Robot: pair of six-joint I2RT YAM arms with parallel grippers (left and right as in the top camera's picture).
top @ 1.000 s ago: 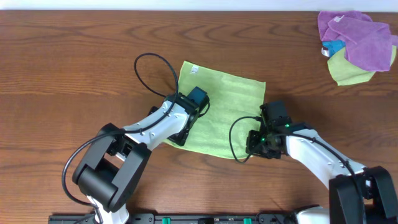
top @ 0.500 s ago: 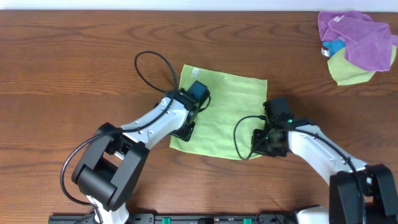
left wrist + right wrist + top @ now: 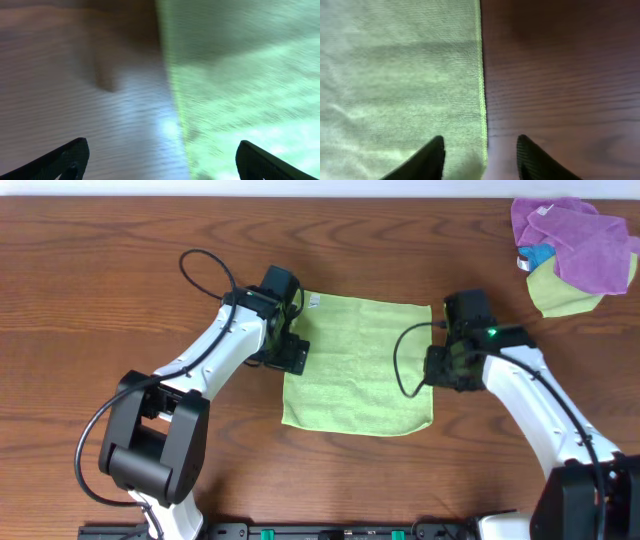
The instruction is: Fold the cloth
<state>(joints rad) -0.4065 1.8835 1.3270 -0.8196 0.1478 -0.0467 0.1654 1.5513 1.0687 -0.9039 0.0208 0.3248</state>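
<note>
Blur across the whole left wrist view; both wrist views cut the fingers off at the bottom. Cloth (image 3: 358,365) lies flat mid-table (image 3: 120,260), white tag (image 3: 312,300) at its far left corner. Left gripper (image 3: 162,160) hangs over the cloth's left edge, jaws spread wide, empty. Right gripper (image 3: 480,150) straddles the right edge, jaws parted, nothing pinched

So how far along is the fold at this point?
Done: the cloth lies spread flat on the table, with its white tag at the far-left corner. In hand: the left gripper and right gripper, both open, straddle its left and right edges without gripping. Left: every fold; no doubled layer shows yet.
</note>
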